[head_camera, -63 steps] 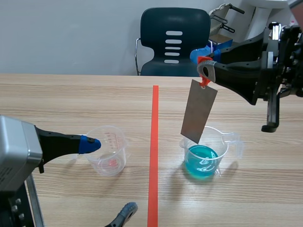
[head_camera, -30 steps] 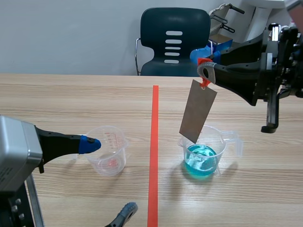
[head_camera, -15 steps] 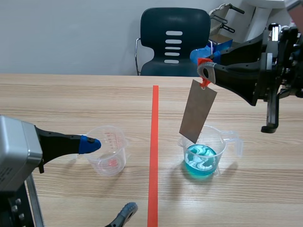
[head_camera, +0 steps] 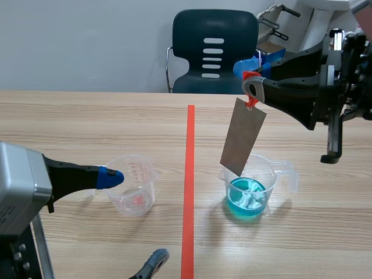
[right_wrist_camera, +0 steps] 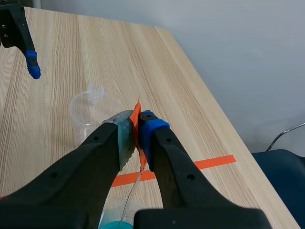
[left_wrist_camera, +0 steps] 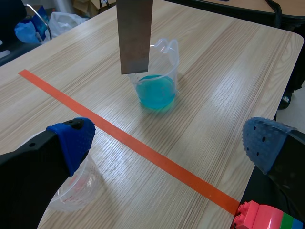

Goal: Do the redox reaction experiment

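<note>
Scene view: metal plate (head_camera: 243,136) is dangled tilted just over the beaker (head_camera: 251,189) of blue liquid, clamped by the right gripper (head_camera: 251,87). Left wrist: left gripper (left_wrist_camera: 166,138) is spread wide, empty. Right wrist: orange tab (right_wrist_camera: 137,110) is pinched. Should be lowered straight, rim untouched imo.

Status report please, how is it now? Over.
Right gripper shut on metal plate, hanging over blue-liquid beaker, not dipped. Left gripper open by clear beaker. Nothing blocking.
</note>
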